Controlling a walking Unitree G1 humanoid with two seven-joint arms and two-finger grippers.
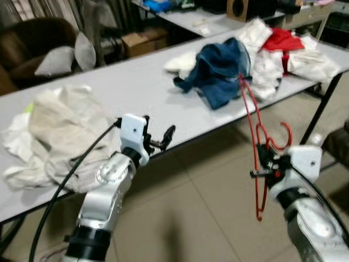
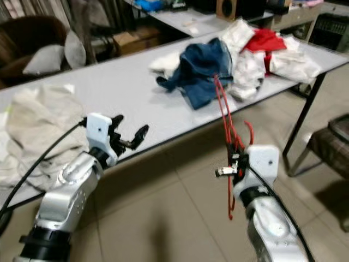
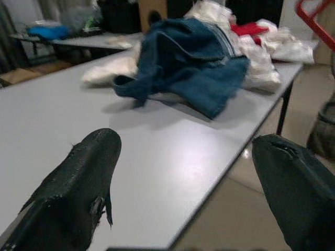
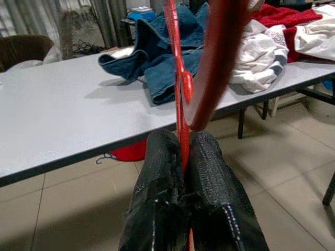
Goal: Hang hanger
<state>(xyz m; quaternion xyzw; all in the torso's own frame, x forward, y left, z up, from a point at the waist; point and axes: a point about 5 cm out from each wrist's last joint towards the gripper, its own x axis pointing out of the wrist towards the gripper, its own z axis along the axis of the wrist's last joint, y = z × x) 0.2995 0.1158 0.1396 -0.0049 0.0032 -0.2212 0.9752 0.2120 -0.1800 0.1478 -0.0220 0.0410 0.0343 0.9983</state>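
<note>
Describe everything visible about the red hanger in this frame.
The thin red wire-like hanger is clamped between the shut black fingers of the right end effector, held off the long grey table above the tiled floor. Its hook curls beside the grip; its far end reaches up to the crumpled blue denim garment.

Place: home-like room used as a laundry sorting spot
Floor: beige tiles (image 1: 207,218)
Main table: long white folding table (image 1: 131,87) on black legs
On it: blue denim (image 1: 221,68), white clothes (image 1: 267,60), red garment (image 1: 281,38), cream pile (image 1: 65,131) at the left end
Seating: brown armchair (image 1: 32,43) with grey cushions (image 1: 60,59)
Back wall: curtains (image 1: 43,10)
Second table: behind (image 1: 191,22), with speaker (image 1: 238,8), blue item (image 1: 158,5)
Storage: cardboard box (image 1: 143,41) under it
Far right: dark seat (image 2: 330,144), partly cut off
</note>
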